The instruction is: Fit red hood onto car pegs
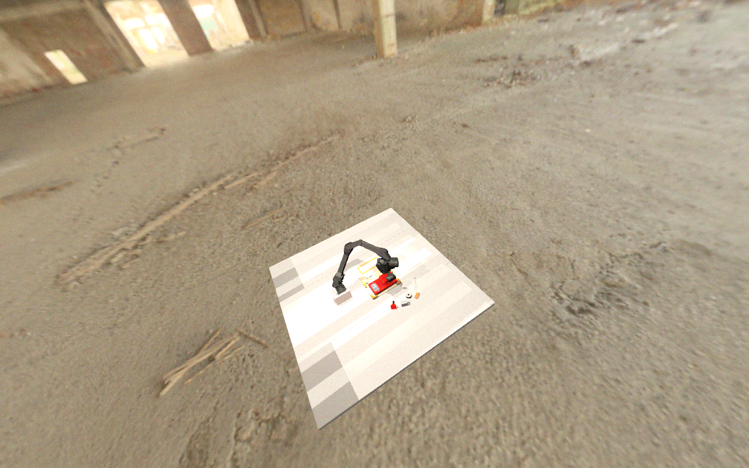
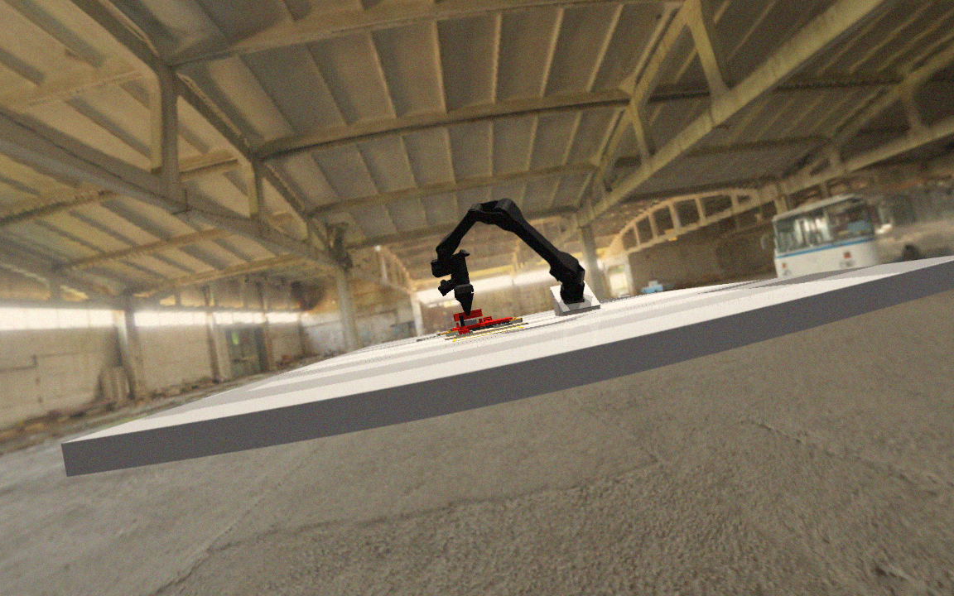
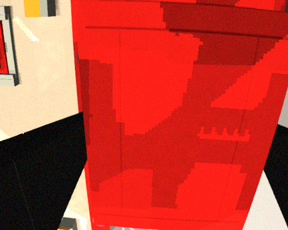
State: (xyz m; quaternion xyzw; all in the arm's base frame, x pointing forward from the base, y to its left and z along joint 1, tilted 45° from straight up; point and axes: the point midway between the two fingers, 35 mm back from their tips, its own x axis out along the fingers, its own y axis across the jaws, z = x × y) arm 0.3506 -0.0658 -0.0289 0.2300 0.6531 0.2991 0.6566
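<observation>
The red hood [image 3: 157,96] [image 2: 476,313] fills the middle of the wrist view, its flat roof up. My gripper [image 3: 176,126] [image 2: 467,310] is shut on the hood, one black finger at each side. In the exterior view the hood is low over one end of the red chassis [image 2: 498,322] [image 1: 378,286], with a bit of grey showing beneath it. The chassis sits in the jig with yellow corners [image 1: 374,296]. The pegs and corner holes are hidden, and I cannot tell whether the hood touches the deck.
A yellow outline [image 1: 359,270] lies on the table beside the jig. On its other side lie a small red part [image 1: 393,306], a grey part [image 1: 404,303], a wheel [image 1: 408,294] and an orange piece [image 1: 417,295]. A grey frame [image 3: 11,48] around red shows at the wrist view's left.
</observation>
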